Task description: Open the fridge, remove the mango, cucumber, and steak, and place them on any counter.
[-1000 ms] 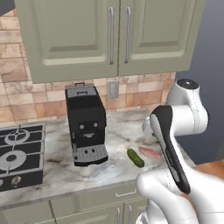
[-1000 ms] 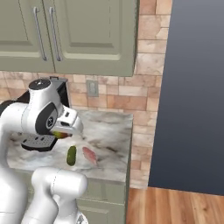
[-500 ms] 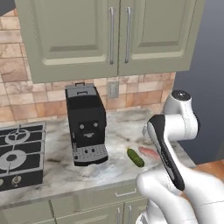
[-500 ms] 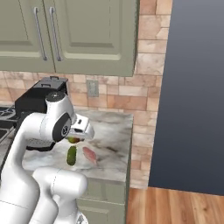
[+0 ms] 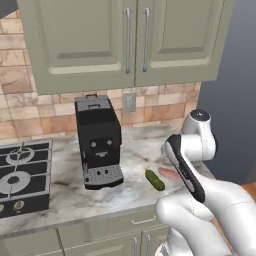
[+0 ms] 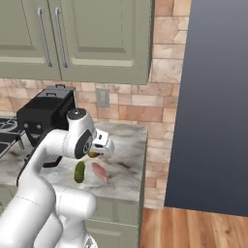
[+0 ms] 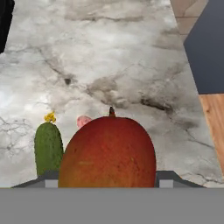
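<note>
A red-orange mango (image 7: 108, 153) sits between the fingers of my gripper (image 7: 108, 181), which is shut on it. From the right base view the mango (image 6: 93, 154) hangs just above the marbled counter (image 6: 128, 140) under my gripper (image 6: 97, 150). The dark green cucumber (image 7: 48, 148) lies on the counter (image 7: 109, 65) beside it, and the pinkish steak (image 7: 83, 120) peeks out behind the mango. Cucumber (image 5: 154, 179) and steak (image 5: 169, 173) lie side by side near the counter's right end. A dark wall shows to the right.
A black coffee machine (image 5: 98, 140) stands left of the cucumber, with a gas stove (image 5: 22, 172) beyond it. Sage upper cabinets (image 5: 125, 40) hang above. The counter ends at an open edge, with wood floor (image 6: 193, 227) below.
The arm has swung rightward and lower, carrying the mango over the counter toward the cucumber and steak. Those two have not moved.
</note>
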Motion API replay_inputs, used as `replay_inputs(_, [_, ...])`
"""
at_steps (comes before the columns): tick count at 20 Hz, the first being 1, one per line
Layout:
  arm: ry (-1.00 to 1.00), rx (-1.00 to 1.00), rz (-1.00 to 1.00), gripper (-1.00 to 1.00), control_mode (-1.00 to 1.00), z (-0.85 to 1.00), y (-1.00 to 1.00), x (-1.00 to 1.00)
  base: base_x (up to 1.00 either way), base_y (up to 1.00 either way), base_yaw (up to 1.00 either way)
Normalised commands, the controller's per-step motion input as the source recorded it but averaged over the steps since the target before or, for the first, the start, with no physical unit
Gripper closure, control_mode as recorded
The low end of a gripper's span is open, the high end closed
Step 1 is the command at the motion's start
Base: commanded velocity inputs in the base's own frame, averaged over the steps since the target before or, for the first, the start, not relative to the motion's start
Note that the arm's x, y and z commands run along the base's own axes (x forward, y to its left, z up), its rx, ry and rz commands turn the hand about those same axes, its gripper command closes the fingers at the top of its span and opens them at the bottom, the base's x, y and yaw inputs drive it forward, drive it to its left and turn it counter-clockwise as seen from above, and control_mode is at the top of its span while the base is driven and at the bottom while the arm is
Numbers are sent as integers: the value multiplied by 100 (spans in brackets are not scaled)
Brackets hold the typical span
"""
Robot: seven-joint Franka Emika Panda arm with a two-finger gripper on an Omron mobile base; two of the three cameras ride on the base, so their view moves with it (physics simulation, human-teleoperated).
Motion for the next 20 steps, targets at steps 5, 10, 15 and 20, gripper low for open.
replay_inputs(5, [5,0,0,100,-100,-24,-5,65,0,0,0])
replay_inputs(10, [4,0,0,100,-100,-39,-9,65,0,0,0])
replay_inputs(15, [1,0,1,100,-100,-34,-13,56,0,0,0])
replay_inputs(20, [0,0,0,100,-100,-44,-1,47,0,0,0])
